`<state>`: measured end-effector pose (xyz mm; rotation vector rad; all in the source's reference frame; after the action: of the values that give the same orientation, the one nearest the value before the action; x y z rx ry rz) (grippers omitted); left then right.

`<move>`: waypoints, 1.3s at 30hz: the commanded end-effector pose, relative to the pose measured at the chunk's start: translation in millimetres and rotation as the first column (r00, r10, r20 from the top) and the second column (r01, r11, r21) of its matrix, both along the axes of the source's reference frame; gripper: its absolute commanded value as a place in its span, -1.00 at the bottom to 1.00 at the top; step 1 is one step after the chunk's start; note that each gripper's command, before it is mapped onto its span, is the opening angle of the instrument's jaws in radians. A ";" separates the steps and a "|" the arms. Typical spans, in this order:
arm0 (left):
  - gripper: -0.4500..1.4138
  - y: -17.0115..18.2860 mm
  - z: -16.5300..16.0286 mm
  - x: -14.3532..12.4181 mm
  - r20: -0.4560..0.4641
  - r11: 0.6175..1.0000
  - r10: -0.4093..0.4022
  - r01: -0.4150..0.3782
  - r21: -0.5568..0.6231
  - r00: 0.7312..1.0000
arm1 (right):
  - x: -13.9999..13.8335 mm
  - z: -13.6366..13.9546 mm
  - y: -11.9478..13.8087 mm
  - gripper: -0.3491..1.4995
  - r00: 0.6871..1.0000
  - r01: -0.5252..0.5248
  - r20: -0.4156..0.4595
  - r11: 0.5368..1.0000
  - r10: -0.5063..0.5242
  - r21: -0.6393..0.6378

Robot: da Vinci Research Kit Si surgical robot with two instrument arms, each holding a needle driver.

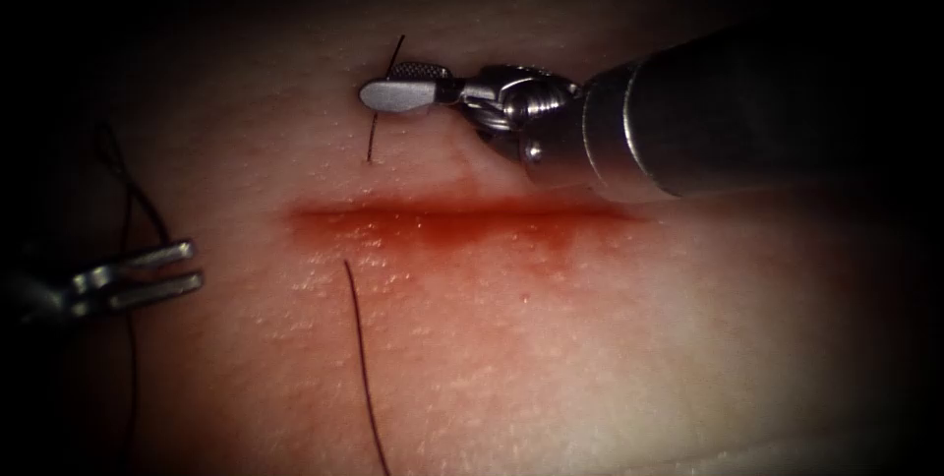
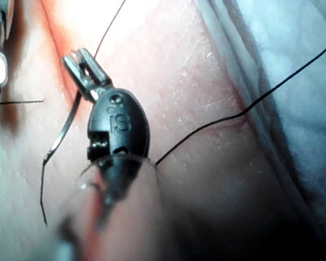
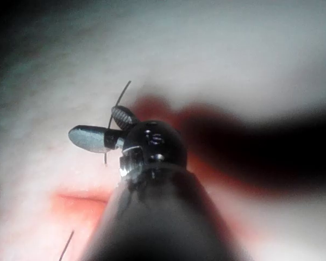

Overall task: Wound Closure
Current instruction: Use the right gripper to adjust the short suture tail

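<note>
The right end effector [image 1: 398, 89] straddles the thread end [image 1: 374, 137] standing in the tissue [image 1: 590, 338] beyond the cut [image 1: 462, 218], jaws parted. The left end effector [image 1: 172, 267] waits open, empty, beside the thread [image 1: 362, 358].

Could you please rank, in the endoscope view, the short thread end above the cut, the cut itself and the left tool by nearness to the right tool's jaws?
1. Short thread end, crossing between the right tool's open jaws.
2. Cut, just below.
3. Left tool, far left, open.
</note>
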<state>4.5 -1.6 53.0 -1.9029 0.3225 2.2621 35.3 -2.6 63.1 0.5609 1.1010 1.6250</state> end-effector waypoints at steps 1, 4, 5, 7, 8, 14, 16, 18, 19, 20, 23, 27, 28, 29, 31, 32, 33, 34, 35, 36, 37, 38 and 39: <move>-1.00 0.0 0.6 -0.5 0.001 1.000 0.001 -0.001 -0.001 1.000 | 0.6 1.0 0.1 0.60 1.000 0.003 0.025 1.000 -0.003 0.006; -1.00 0.0 0.6 -0.5 0.001 1.000 0.001 -0.001 -0.001 1.000 | 0.5 1.5 0.3 0.60 0.999 -0.004 0.035 1.000 0.003 0.007; -1.00 0.0 0.6 -0.5 0.001 1.000 0.001 -0.001 -0.001 1.000 | 0.5 1.6 0.4 0.60 0.999 -0.006 0.036 1.000 0.006 0.013; -1.00 0.0 0.6 -0.5 0.001 1.000 0.001 -0.001 -0.001 1.000 | 0.6 1.7 1.0 0.56 0.999 -0.023 0.031 1.000 0.023 0.006; -1.00 0.0 0.6 -0.5 0.001 1.000 0.001 -0.001 -0.001 1.000 | 0.7 1.7 1.2 0.56 0.999 -0.033 0.021 0.999 0.033 0.000; -1.00 0.0 0.6 -0.4 0.002 1.000 0.001 -0.001 -0.001 1.000 | 2.6 2.0 1.9 0.58 1.000 -0.028 -0.011 1.000 0.028 0.012; -1.00 0.0 0.6 -0.3 0.002 1.000 0.002 -0.002 -0.001 1.000 | 3.3 2.1 1.9 0.58 0.999 -0.027 -0.016 1.000 0.028 0.011; -1.00 0.0 0.6 -0.2 0.003 1.000 0.003 -0.003 -0.001 1.000 | 3.6 2.2 2.0 0.58 0.999 -0.031 -0.024 0.999 0.031 0.007; -1.00 0.1 0.6 -0.2 0.003 1.000 0.004 -0.004 -0.001 1.000 | 3.7 2.2 2.1 0.58 0.999 -0.034 -0.026 0.999 0.034 0.006; -1.00 0.1 0.6 -0.2 0.003 1.000 0.004 -0.004 -0.001 1.000 | 3.8 2.2 2.1 0.56 0.999 -0.035 -0.025 0.999 0.035 0.006; -1.00 0.1 0.6 -0.2 0.003 1.000 0.004 -0.004 -0.001 1.000 | 3.9 2.3 2.2 0.53 0.999 -0.036 -0.024 0.999 0.036 0.006; -1.00 0.1 0.6 -0.2 0.003 1.000 0.003 -0.003 -0.001 1.000 | 4.2 2.4 2.5 0.45 0.999 -0.041 -0.021 0.999 0.041 0.005; -1.00 0.1 0.6 -0.2 0.003 1.000 0.003 -0.003 -0.001 1.000 | 4.3 2.5 2.5 0.42 0.999 -0.043 -0.020 0.999 0.043 0.005; -1.00 0.1 0.6 -0.2 0.003 1.000 0.003 -0.003 -0.001 1.000 | 4.4 2.5 2.5 0.40 0.999 -0.046 -0.021 0.999 0.047 0.009; -1.00 0.1 0.6 -0.2 0.003 1.000 0.004 -0.004 -0.001 1.000 | 4.7 2.6 2.6 0.13 0.999 -0.037 -0.017 0.999 0.037 -0.005; -1.00 0.1 0.6 -0.2 0.003 1.000 0.004 -0.004 -0.001 1.000 | 4.8 2.6 2.6 -0.02 1.000 -0.030 -0.009 0.999 0.030 -0.012; -1.00 0.1 0.6 -0.2 0.003 1.000 0.004 -0.004 -0.001 1.000 | 4.9 2.6 2.6 -0.31 1.000 -0.026 -0.002 1.000 0.026 -0.007; -1.00 0.1 0.6 -0.2 0.003 1.000 0.004 -0.004 -0.001 1.000 | 4.9 2.6 2.6 -0.91 1.000 -0.012 0.014 1.000 0.012 -0.013; -1.00 0.1 0.6 -0.2 0.003 1.000 0.004 -0.004 -0.001 1.000 | 5.0 2.6 2.6 -1.00 1.000 -0.006 0.020 1.000 0.006 -0.015; -1.00 0.1 0.6 -0.2 0.003 1.000 0.004 -0.004 -0.001 1.000 | 5.0 2.6 2.6 -1.00 1.000 0.001 0.026 1.000 0.000 -0.023; -1.00 0.1 0.6 -0.2 0.003 1.000 0.004 -0.004 -0.001 1.000 | 4.9 2.6 2.6 -1.00 1.000 0.006 0.026 1.000 -0.005 -0.027; -1.00 0.1 0.6 -0.2 0.003 1.000 0.004 -0.004 -0.001 1.000 | 4.9 2.6 2.6 -1.00 0.999 0.012 0.030 0.999 -0.011 -0.037; -1.00 0.1 0.6 -0.2 0.003 1.000 0.004 -0.004 -0.001 1.000 | 4.8 2.6 2.5 -1.00 0.999 0.023 0.038 0.999 -0.021 -0.050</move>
<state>4.8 -1.6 53.0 -1.9069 0.3194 2.2620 39.5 -0.1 65.1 0.4932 1.1144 1.5646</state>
